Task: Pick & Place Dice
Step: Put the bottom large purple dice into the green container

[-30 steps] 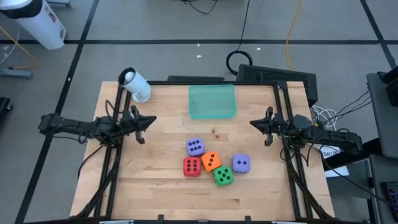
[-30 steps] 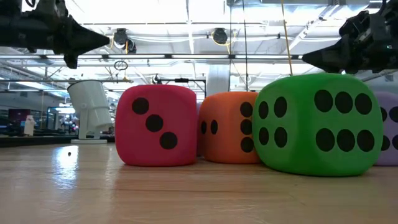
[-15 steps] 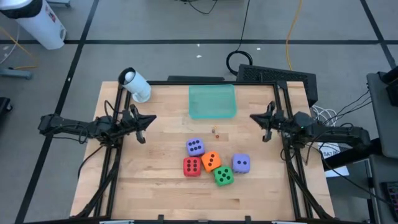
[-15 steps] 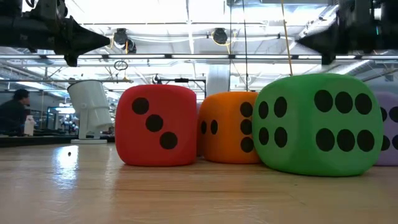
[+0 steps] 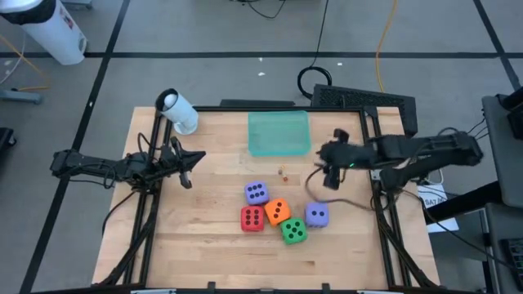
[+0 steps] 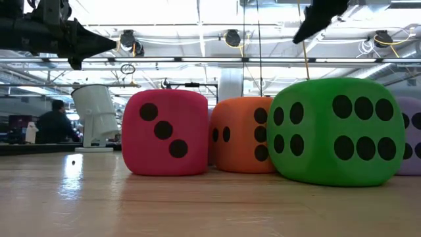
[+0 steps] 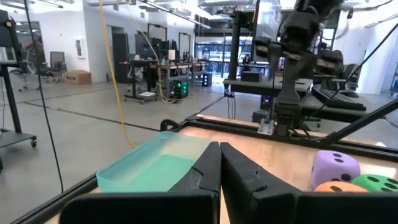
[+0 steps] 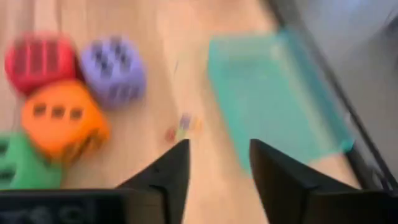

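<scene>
Your right end effector is released: its fingers stand apart with a gap between them and nothing inside. It hangs over the desk, in from the right edge, above the bare wood between the tray and the dice, near the purple die that lies closest to the right edge.

Your left end effector waits near the left edge, clenched, its fingers pressed together and empty.

The five dice lie in a loose cluster in the middle of the desk, toward the front edge. The second purple die is the one nearest the tray. The orange die touches the red die, and the green die is just beside the orange one, closest to the front edge.

The tray sits at the back edge, well apart from the dice. A white cylinder lies at the back left corner.
</scene>
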Robot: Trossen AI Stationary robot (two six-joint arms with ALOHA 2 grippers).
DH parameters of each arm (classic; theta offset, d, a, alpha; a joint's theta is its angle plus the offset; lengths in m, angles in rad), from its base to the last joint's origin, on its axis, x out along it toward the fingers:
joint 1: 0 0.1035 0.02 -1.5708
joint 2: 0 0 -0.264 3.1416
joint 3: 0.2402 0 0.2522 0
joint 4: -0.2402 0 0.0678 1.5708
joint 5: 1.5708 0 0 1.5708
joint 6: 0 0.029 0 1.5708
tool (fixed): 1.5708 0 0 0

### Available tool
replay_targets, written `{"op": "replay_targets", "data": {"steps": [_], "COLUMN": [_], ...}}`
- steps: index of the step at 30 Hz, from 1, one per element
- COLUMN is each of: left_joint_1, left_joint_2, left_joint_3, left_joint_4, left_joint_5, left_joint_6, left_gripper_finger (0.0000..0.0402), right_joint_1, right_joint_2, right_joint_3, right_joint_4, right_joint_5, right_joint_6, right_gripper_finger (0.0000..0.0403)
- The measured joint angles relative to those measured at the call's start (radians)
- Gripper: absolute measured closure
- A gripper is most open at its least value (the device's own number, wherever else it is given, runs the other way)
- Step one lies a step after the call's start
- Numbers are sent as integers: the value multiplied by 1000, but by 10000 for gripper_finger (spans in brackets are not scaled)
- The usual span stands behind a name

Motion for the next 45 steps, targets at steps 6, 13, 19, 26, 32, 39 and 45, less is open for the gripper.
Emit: {"op": "replay_targets", "data": {"steps": [6,13,19,26,32,39,45], "left_joint_1": [0,0,0,0,0,0,0], "left_joint_2": [0,0,0,0,0,0,0], "left_joint_3": [0,0,0,0,0,0,1], "left_joint_4": [3,21,45,45,47,47,47], "left_joint_5": [0,0,0,1,1,2,1], "left_joint_6": [24,42,59,94,122,101,101], "left_gripper_finger": [396,396,396,396,396,396,396], "right_joint_1": [125,254,348,413,410,410,397], "right_joint_2": [191,269,322,404,411,412,397], "right_joint_3": [134,136,136,136,93,-63,-153], "right_joint_4": [-243,-226,-223,-224,-196,-39,92], "right_joint_5": [-3,-95,-98,-36,-24,-121,-158], "right_joint_6": [167,373,512,496,519,484,437], "right_gripper_finger": [120,19,9,5,3,3,3]}}
